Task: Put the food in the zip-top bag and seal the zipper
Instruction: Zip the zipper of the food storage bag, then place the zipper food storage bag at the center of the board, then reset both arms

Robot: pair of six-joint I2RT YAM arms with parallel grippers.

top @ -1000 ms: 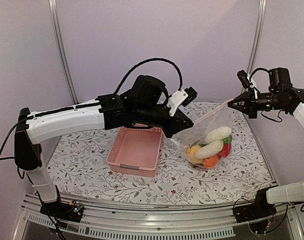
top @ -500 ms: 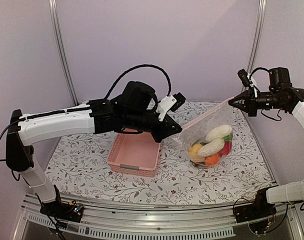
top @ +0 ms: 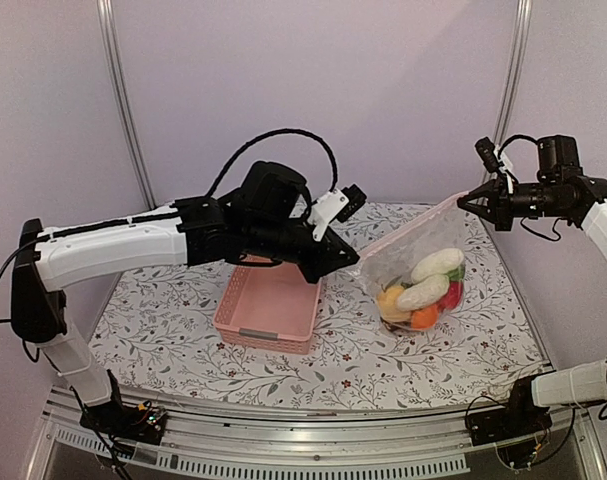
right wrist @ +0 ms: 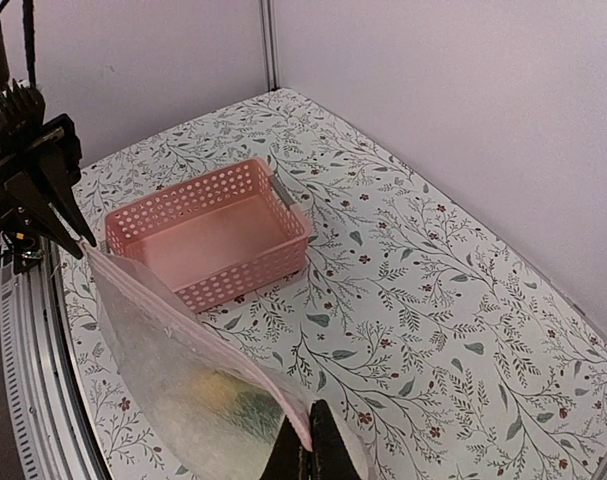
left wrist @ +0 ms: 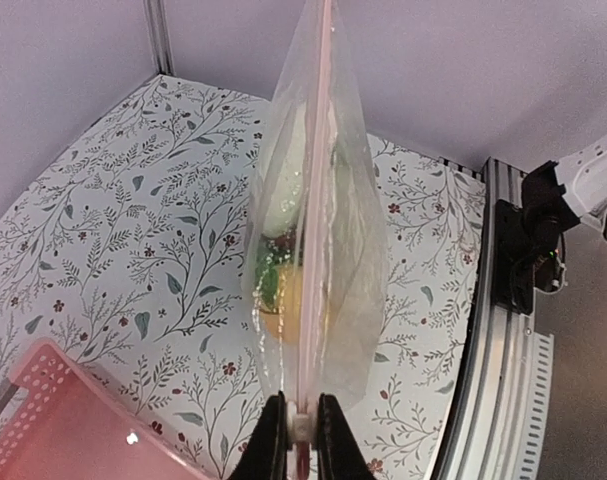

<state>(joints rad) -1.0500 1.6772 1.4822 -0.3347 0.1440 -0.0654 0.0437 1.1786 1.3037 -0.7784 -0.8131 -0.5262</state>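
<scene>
The clear zip-top bag point(top: 415, 262) hangs stretched between both grippers above the table, its pink zipper point(top: 408, 228) taut along the top edge. Inside lie the food: white radish pieces point(top: 435, 267), an orange point(top: 421, 318), a yellow piece and a red one. My left gripper point(top: 355, 258) is shut on the zipper's slider at the bag's left end; it also shows in the left wrist view point(left wrist: 301, 428). My right gripper point(top: 464, 202) is shut on the bag's right top corner, seen in the right wrist view point(right wrist: 310, 452). The bag point(left wrist: 313, 230) shows edge-on from the left wrist, and at a slant from the right wrist point(right wrist: 183, 390).
An empty pink slatted basket point(top: 270, 300) stands on the floral tablecloth left of the bag, under the left arm; it also shows in the right wrist view point(right wrist: 208, 235). An aluminium rail point(top: 283, 440) runs along the table's near edge.
My left gripper has moved left and slightly down along the zipper towards the bag's left end. The right gripper has stayed in place, holding the corner.
</scene>
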